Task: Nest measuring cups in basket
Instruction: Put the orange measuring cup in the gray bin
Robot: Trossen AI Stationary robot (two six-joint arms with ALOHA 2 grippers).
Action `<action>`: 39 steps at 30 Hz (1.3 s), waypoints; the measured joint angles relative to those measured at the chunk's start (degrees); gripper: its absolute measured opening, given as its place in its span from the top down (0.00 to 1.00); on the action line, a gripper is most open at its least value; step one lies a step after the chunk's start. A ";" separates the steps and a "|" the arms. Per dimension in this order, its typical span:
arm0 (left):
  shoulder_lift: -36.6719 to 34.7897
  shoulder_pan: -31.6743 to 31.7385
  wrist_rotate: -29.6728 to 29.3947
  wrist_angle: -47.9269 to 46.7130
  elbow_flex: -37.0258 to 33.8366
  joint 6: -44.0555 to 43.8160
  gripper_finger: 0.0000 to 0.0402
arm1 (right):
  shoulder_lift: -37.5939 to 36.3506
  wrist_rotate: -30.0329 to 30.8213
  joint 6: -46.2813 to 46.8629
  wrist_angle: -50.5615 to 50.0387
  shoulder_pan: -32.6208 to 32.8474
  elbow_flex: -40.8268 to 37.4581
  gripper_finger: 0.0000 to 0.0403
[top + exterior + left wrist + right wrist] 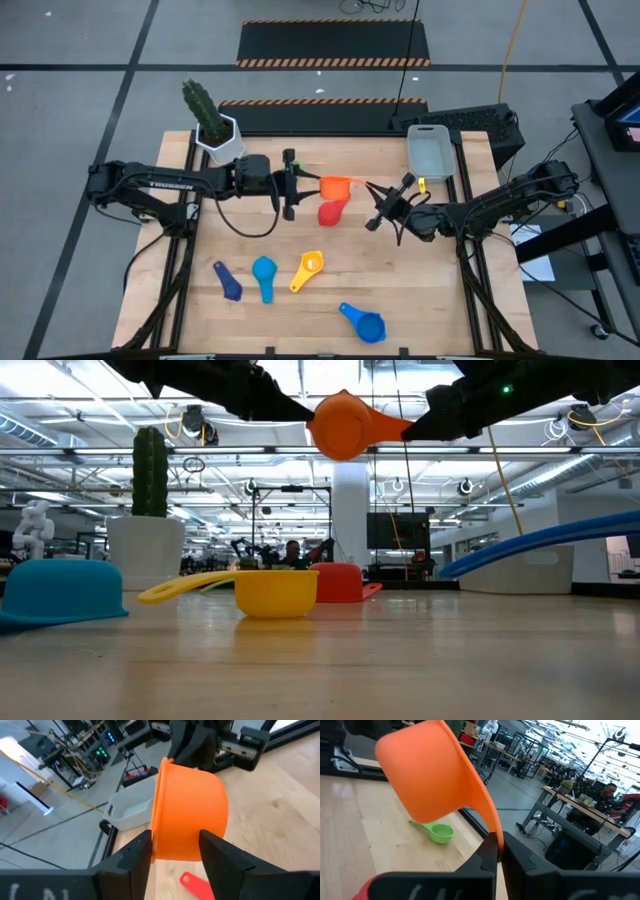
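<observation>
A: Two grippers on one cup. The orange measuring cup [335, 185] hangs in the air at upper centre of the high view, between the arms. The left gripper [300, 186] has its fingers [134, 862] on either side of the bowl, not yet closed on it. The right gripper [372, 190] is clamped tight on the flat handle.

B: Noted. The other cups?

A: Red cup [331, 211] just below the orange one, mouth down on the table. Yellow cup [308, 269] lower centre. Light blue cup [264, 273] to its left, dark blue cup [227, 279] further left. Blue cup [365, 322] near the bottom edge, right of centre. Green cup [439, 831] shows in the right wrist view, on the table behind the orange bowl.

B: Basket?

A: Grey-blue basket [431, 151] at the upper right of the table, well apart from the held cup; no cup shows inside it. White cactus pot [220, 140] at the upper left corner.
</observation>
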 joint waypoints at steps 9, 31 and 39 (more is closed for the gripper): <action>-0.89 0.17 -0.22 -2.00 0.05 0.01 0.78 | 0.00 -1.63 -0.48 0.19 0.00 0.00 1.00; -0.94 -0.72 -8.68 -1.44 0.05 0.64 0.69 | -0.04 -2.93 0.66 0.76 -0.02 0.00 1.00; -0.94 -1.12 -9.60 -4.02 0.04 2.70 0.58 | -0.44 -3.23 0.64 0.65 0.00 0.00 1.00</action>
